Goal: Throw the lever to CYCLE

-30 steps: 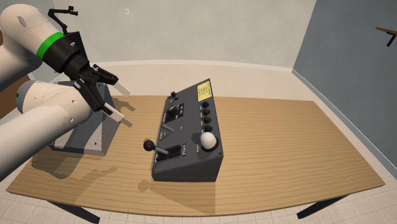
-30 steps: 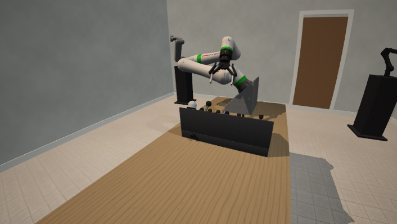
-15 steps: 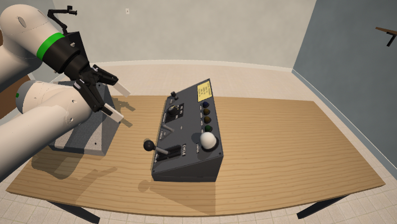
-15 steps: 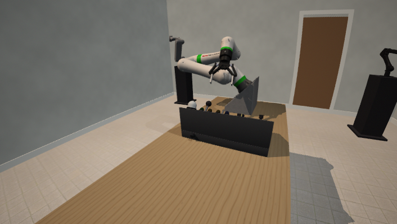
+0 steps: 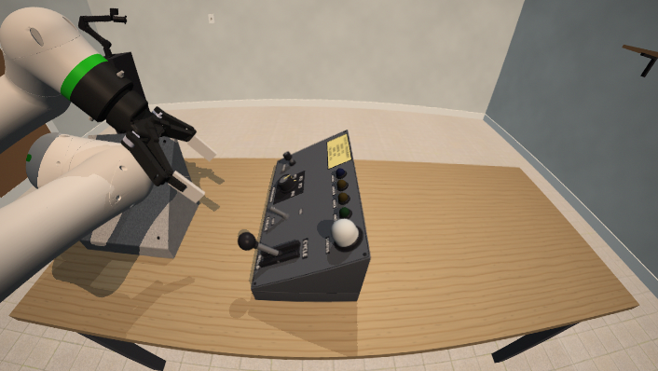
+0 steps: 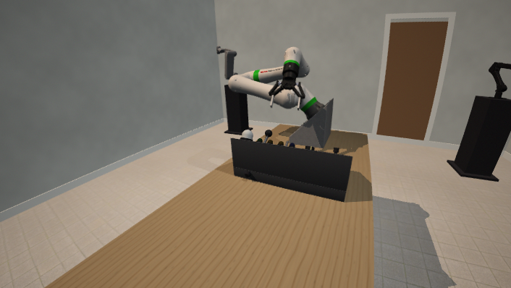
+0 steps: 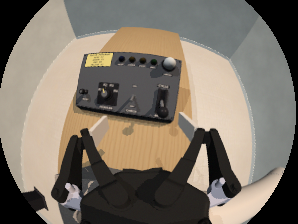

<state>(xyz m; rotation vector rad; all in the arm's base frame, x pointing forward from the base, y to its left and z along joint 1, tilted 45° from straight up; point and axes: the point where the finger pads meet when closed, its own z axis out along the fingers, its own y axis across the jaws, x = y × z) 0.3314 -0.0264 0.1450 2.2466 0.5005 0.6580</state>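
I hold the arm [image 5: 70, 205] folded high; gripper [image 5: 198, 170] tilted down, fingers [image 5: 192, 192] spread wide and empty; the lever [image 5: 247, 240] and console [image 5: 322, 261] sit well beyond them.

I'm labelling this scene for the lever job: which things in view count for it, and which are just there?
For the job:
black ball-topped lever
dark sloped console
open, empty end effector

Just there:
white dome button
black rotary knob
four coloured round buttons
yellow label
grey wedge arm base
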